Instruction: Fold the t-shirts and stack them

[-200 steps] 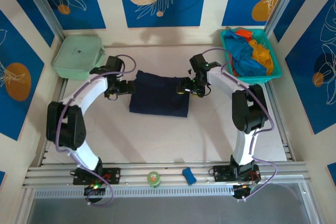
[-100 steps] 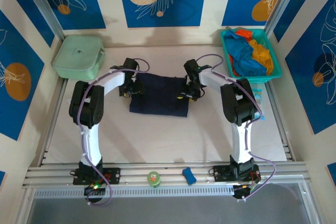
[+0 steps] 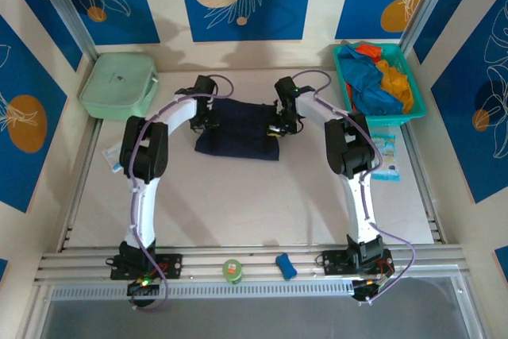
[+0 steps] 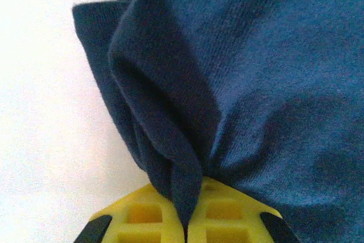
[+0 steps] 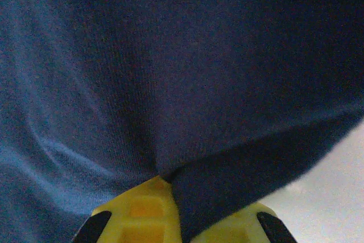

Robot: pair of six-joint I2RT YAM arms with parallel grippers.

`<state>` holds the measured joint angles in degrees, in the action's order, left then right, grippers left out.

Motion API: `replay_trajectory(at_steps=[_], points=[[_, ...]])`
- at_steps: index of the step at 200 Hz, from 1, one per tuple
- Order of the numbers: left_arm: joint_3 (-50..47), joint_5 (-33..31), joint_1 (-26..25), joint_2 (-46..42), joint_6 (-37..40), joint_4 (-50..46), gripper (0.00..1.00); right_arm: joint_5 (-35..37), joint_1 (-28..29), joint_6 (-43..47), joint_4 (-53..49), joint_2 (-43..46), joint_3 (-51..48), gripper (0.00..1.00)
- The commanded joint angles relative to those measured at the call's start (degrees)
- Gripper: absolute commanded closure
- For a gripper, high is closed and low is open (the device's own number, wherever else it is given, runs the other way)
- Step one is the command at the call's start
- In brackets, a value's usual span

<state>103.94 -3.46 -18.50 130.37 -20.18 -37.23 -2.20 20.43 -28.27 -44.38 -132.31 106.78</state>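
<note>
**Cloth, plastic and metal on my screens**

Through the wrist cameras I see the navy t-shirt (image 4: pixel 256 55) as matt knitted cloth with a fine grain, soft in its folds. The left gripper (image 4: pixel 186 223) and right gripper (image 5: pixel 175 203) have fingers (image 4: pixel 142 217) of smooth yellow plastic. From above I make out a teal plastic basket (image 3: pixel 417 105), a pale green plastic box (image 3: pixel 117 85), a smooth matt table (image 3: pixel 238 204) and ridged metal rails (image 3: pixel 254 261).

The dark navy t-shirt (image 3: pixel 238 130) lies folded on the worktop (image 3: pixel 238 196), far corners bunched; blue shirt (image 3: pixel 369 85), orange shirt (image 3: pixel 394 81) and red shirt (image 3: pixel 367 51) heap in the basket (image 3: pixel 418 102).
</note>
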Motion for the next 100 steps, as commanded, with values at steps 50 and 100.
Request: replay_trajectory(at_steps=[50, 100], points=[[34.8, -3.3, 1.8, 21.3, 6.6, -14.0, 1.00, 1.2, -6.3, 6.3, -9.0, -19.8, 36.9, 1.00], [43.6, -1.5, 3.6, 26.2, 7.9, -9.3, 1.00, -1.1, -8.8, 3.2, -4.8, -25.4, 43.9, 1.00]])
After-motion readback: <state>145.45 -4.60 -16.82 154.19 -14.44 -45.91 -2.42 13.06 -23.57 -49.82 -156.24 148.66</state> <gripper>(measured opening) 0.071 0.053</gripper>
